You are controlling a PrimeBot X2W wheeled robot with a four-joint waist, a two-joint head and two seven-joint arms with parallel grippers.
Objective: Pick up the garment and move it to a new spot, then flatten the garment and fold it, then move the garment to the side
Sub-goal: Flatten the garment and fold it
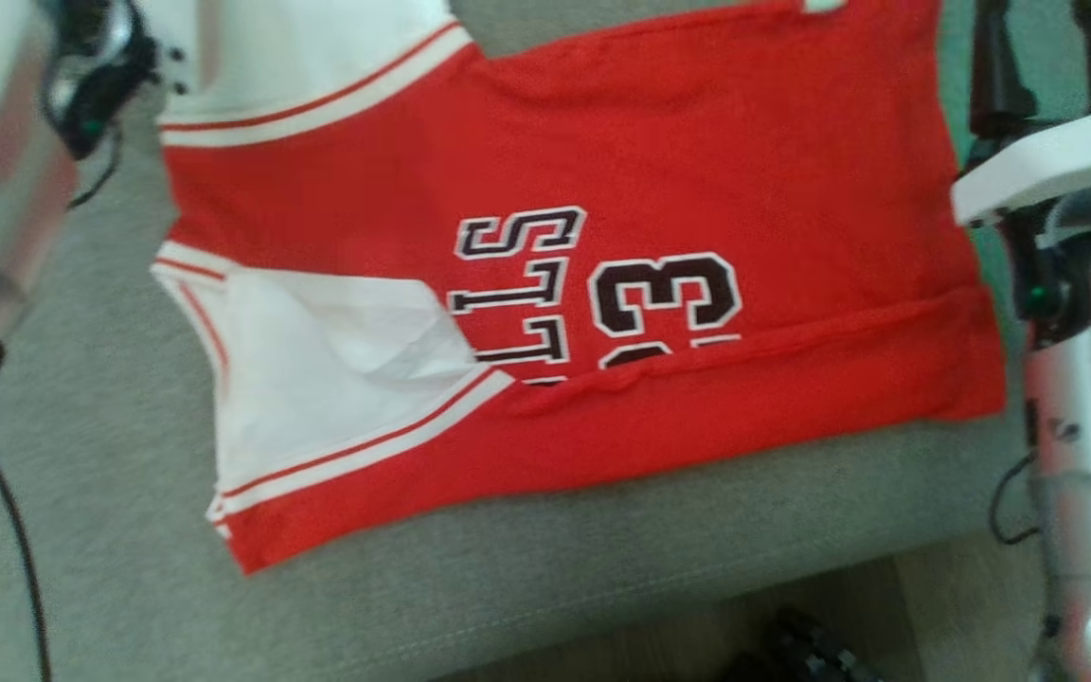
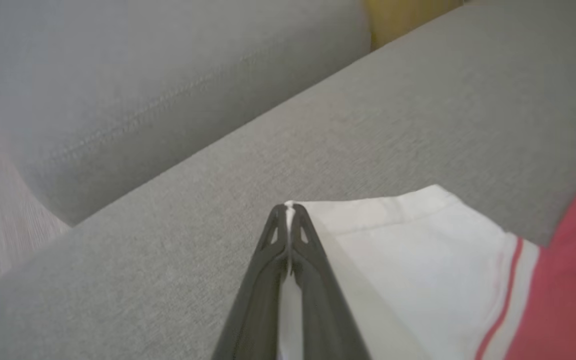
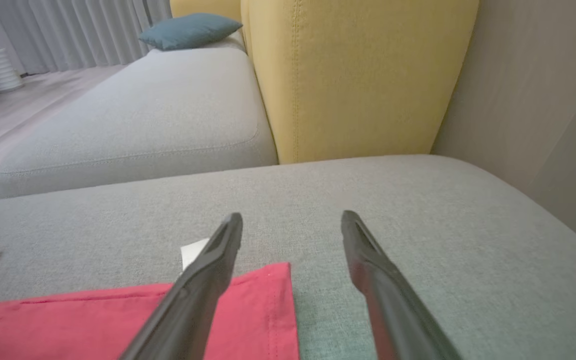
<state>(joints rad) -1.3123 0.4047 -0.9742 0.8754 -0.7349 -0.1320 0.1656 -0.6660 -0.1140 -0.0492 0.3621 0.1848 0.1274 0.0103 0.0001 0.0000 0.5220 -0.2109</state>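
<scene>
A grey fabric sofa seat (image 1: pixel 602 578) carries everything, its front edge rounded and stitched with a seam. Spread on it lies the garment (image 1: pixel 678 142), a red jersey with white sleeves trimmed in red stripes; the body lies flat, and its near long edge is folded back over itself in a strip that covers part of the dark, white-outlined letters and number. Just past one red corner a small white tag (image 3: pixel 192 252) rests on the cushion; whether it is joined to the cloth cannot be told. A yellow backrest (image 3: pixel 358 80) stands behind the seat, and a teal pillow (image 3: pixel 188 30) lies on the neighbouring grey cushion (image 3: pixel 133 120).
</scene>
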